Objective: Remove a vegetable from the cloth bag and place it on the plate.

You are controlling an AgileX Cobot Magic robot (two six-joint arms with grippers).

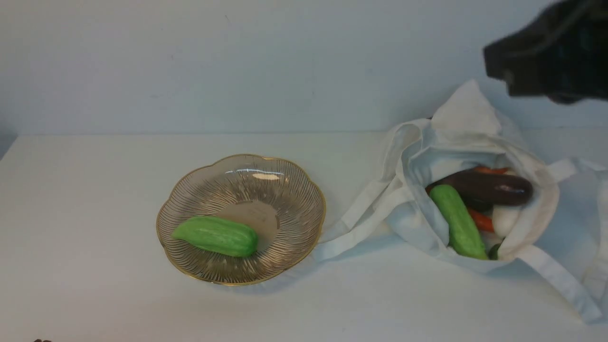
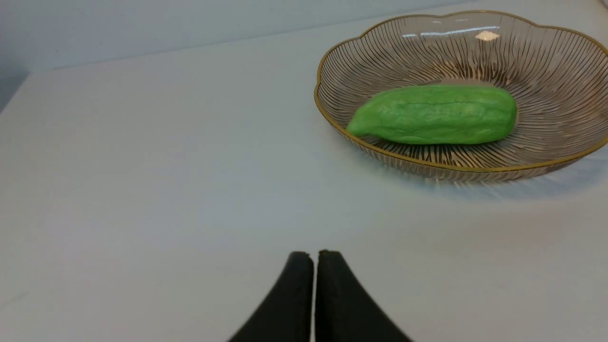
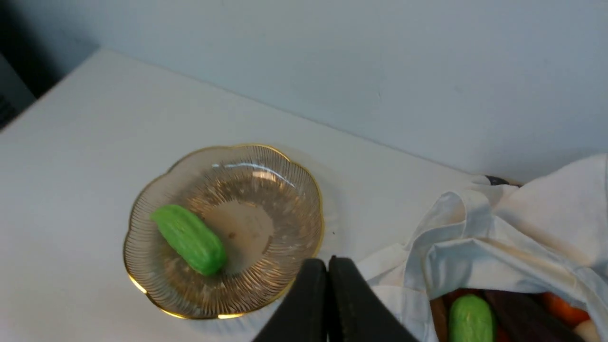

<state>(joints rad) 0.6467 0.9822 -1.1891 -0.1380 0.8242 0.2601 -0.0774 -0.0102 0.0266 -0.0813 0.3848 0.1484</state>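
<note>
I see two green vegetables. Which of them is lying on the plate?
The thicker green vegetable, which lies alone on the glass plate. The slimmer green one is inside the cloth bag, beside the dark purple aubergine.

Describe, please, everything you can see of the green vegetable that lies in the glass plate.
The green vegetable is short and stubby, bright green, with faint lengthwise ridges and a matte, rubbery-looking skin. It lies whole on its side in the near-left part of the gold-rimmed glass plate, touching only the plate.
</note>
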